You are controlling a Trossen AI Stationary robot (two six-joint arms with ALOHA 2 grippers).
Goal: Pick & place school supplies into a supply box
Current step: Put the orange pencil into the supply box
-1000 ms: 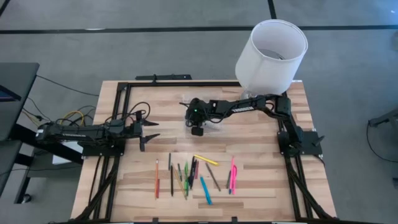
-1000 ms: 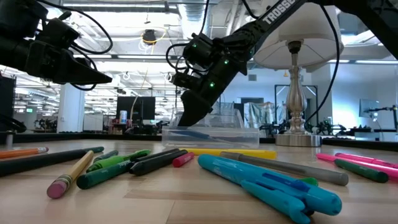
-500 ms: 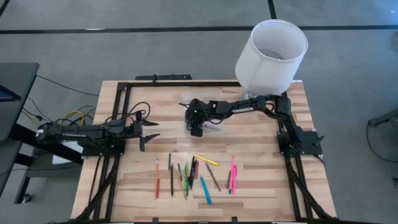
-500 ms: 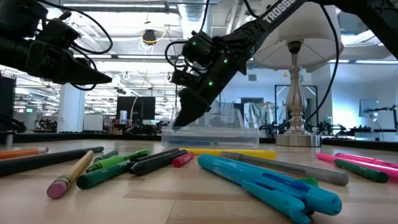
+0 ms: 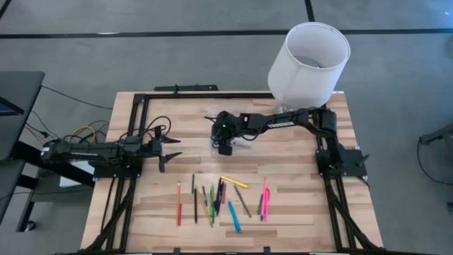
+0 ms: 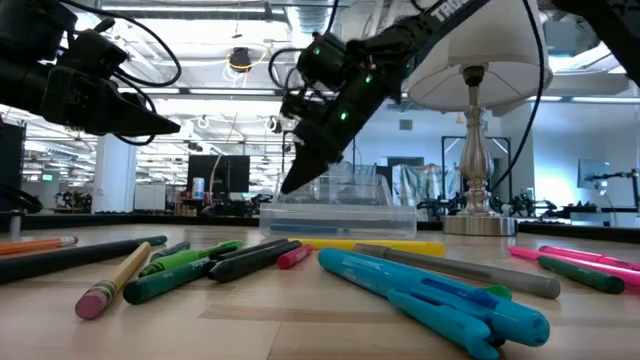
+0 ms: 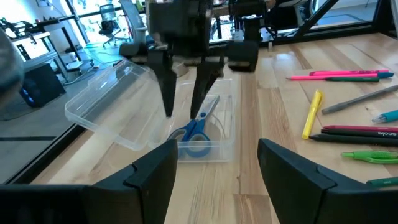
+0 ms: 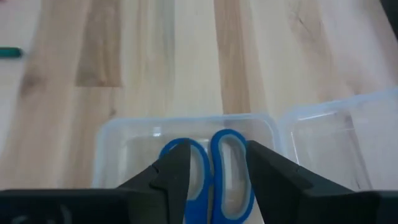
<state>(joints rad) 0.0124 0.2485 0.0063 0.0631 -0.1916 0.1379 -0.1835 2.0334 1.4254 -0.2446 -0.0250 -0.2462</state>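
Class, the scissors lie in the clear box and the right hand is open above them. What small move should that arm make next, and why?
Probably lift the right hand clear of the supply box. Its fingers stand open above the scissors, which already lie inside, so that item looks done. Pens wait on the table near the front edge.

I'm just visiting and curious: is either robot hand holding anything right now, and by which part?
Nothing is held. The right hand hangs open above the blue-handled scissors lying in the clear box; the left hand waits open, off to the side.
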